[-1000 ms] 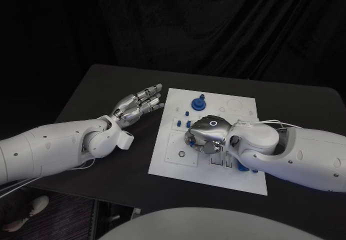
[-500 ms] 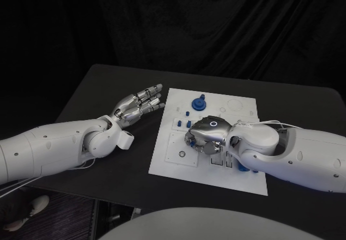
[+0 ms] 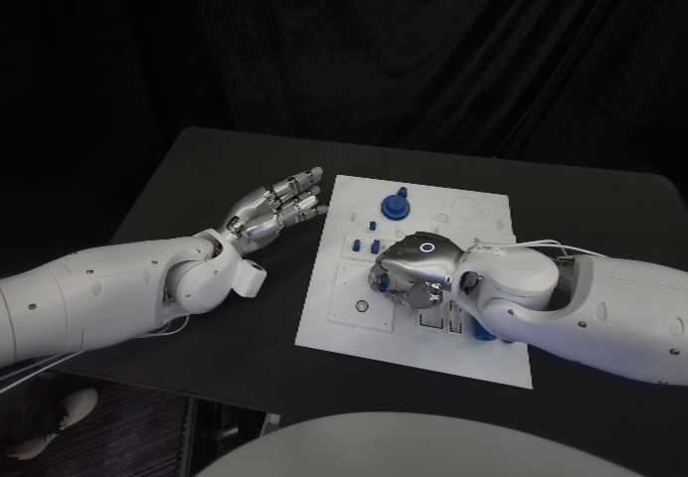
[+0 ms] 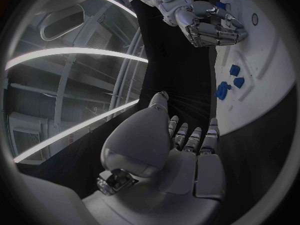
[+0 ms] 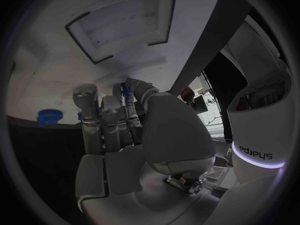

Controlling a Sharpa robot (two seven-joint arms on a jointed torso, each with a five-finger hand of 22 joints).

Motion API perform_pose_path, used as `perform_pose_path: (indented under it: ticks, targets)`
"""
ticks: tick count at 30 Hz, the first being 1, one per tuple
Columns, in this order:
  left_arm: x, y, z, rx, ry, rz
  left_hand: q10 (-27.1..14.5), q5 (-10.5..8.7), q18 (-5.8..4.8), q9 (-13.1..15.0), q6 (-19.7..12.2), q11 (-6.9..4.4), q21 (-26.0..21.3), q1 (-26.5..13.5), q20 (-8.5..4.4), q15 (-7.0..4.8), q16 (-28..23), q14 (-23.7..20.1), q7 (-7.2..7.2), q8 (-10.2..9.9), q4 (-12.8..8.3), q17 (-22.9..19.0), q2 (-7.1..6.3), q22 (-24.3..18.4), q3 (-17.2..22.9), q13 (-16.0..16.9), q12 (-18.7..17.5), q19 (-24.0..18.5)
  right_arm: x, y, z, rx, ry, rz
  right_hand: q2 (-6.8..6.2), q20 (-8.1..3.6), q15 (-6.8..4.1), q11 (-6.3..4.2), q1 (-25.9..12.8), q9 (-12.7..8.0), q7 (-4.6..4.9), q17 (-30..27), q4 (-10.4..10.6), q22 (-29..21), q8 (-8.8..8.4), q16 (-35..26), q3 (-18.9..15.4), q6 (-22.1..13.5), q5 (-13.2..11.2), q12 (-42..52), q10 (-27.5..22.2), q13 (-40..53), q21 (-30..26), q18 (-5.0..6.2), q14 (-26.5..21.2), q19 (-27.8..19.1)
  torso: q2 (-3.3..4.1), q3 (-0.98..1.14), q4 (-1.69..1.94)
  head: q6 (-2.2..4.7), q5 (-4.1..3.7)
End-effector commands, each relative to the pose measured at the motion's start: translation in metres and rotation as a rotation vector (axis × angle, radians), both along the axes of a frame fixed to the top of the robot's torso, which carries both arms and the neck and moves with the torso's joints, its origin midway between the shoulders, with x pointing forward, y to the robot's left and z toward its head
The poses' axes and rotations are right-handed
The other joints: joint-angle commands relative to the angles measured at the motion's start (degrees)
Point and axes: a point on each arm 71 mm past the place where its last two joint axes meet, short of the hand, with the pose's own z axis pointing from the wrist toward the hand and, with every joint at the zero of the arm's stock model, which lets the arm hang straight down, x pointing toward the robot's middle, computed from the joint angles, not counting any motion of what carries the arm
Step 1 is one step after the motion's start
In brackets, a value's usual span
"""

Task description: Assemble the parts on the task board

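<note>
The right hand (image 3: pixel 412 268) hangs over the middle of the board (image 3: pixel 473 353), fingers curled down toward it. The right wrist view shows a bit of blue (image 5: pixel 127 90) among the fingertips, so it probably pinches a part to seat it, though I cannot tell for sure. More blue parts sit around it: a round one (image 3: pixel 395 207) at the board's 12 o'clock, small ones (image 3: pixel 362 241) at 10 o'clock beside the hand, and others (image 3: pixel 483 335) at 4 o'clock under the wrist.

The left hand (image 3: pixel 276 211) hangs above the table (image 3: pixel 215 169) just off the board's 9 o'clock edge, fingers straight and close together, holding nothing; it seems parked clear of the work. The board's 6 o'clock strip looks bare, leaving room there.
</note>
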Motion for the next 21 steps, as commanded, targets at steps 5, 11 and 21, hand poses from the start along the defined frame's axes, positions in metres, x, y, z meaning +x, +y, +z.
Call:
perform_pose_path:
  ticks: [5, 11, 21]
  targets:
    - [-0.0008, -0.0007, 0.0025, -0.037, -0.029, -0.003, -0.38, 0.23, 0.99, 0.01, -0.09, 0.07, -0.23, 0.33, 0.17, 0.11, -0.28, -0.21, 0.21, -0.08, -0.22, -0.07, 0.41, 0.08, 0.0, -0.06, -0.26, -0.13, -0.0006, -0.0036, -0.0034, -0.02, 0.004, -0.019, -0.69, 0.36, 0.27, 0.29, -0.1, -0.97, -0.46, -0.48, 0.48, 4.69, -2.02, -0.36, -0.58, -1.8, -1.49, 0.17, -1.72, 0.39, -1.07, 0.48, -0.83, -0.59, -0.02, 0.06, -0.05, -0.01, 0.07]
    - [-0.0009, -0.0011, 0.0018, -0.037, -0.027, -0.004, -0.38, 0.23, 0.99, 0.01, -0.09, 0.07, -0.23, 0.33, 0.17, 0.11, -0.28, -0.21, 0.21, -0.08, -0.22, -0.07, 0.41, 0.08, 0.0, -0.06, -0.26, -0.13, -0.0003, -0.0047, -0.0026, -0.009, -0.002, -0.021, -1.21, 0.91, 0.85, 1.04, 0.06, -3.92, -1.4, -1.6, 1.13, 4.28, -6.63, -0.93, -0.8, -6.43, -2.21, -0.21, -5.22, 0.48, -3.19, 0.77, -1.85, -1.37, -0.08, 0.06, -0.05, -0.01, 0.01]
    - [-0.001, -0.0007, 0.0005, -0.037, -0.025, -0.003, -0.45, 0.25, 0.99, 0.01, -0.17, 0.06, -0.23, 0.35, 0.24, 0.17, -0.29, -0.24, 0.27, -0.08, -0.38, -0.07, 0.43, -0.09, 0.05, -0.07, -0.34, -0.12, -0.002, -0.0097, 0.0046, 0.074, -0.045, -0.015, -0.97, 1.0, 0.82, 2.53, 1.69, -11.01, -4.77, -4.15, 1.59, 3.47, -10.48, -2.33, -4.18, -15.33, -3.43, -4.61, -16.94, -2.9, -7.64, 1.43, -4.0, -3.0, -0.1, 0.06, -0.01, -0.01, -0.53]
